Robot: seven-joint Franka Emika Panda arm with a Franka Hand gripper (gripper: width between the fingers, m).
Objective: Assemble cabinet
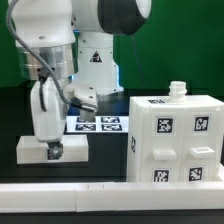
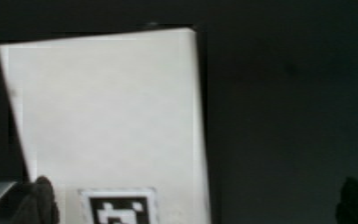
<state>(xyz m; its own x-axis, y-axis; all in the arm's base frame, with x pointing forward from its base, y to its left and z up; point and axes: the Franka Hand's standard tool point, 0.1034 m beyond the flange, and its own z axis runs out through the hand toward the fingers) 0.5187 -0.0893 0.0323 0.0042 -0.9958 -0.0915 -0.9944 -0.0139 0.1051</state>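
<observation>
The cabinet's big boxy body stands on the exterior view's right, white with several marker tags on its top and front and a small knob on top. A separate flat white cabinet panel lies on the dark table on the exterior view's left. My gripper points straight down at this panel. In the wrist view the panel carries one tag near my jaws. My gripper is open, and the two dark fingertips stand far apart. The panel lies off-centre beside one fingertip, well short of the other.
The marker board lies between the panel and the cabinet body. A long low white rail runs along the front. The white robot base stands behind, before a green backdrop.
</observation>
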